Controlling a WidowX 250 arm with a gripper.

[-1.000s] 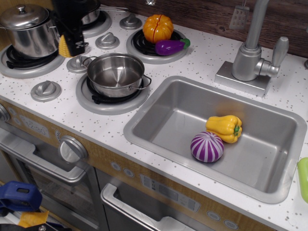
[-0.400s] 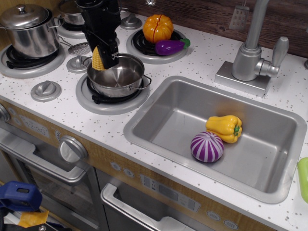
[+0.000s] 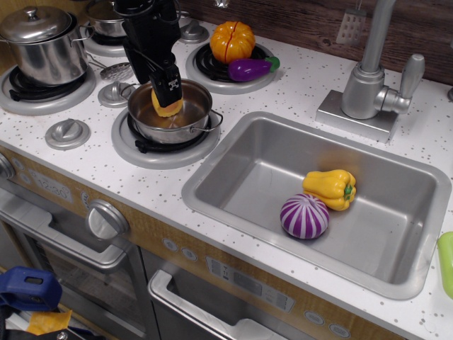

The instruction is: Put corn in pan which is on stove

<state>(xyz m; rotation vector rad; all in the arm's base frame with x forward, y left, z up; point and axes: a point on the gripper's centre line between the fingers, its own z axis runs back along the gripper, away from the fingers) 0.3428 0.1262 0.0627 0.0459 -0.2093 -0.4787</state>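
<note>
nearest, in the sink (image 3: 233, 152): a purple striped onion (image 3: 304, 216) touching a yellow pepper (image 3: 330, 188). left of that, on the front burner of the stove (image 3: 78, 159): the pan (image 3: 170, 111), with the corn (image 3: 168, 106) down inside it near the middle. reaching into the pan, the black gripper (image 3: 168, 92), fingers closed around the corn's top. behind, on a back burner, a pumpkin (image 3: 232, 40) beside an eggplant (image 3: 250, 68). far left, a lidded pot (image 3: 40, 44).
</note>
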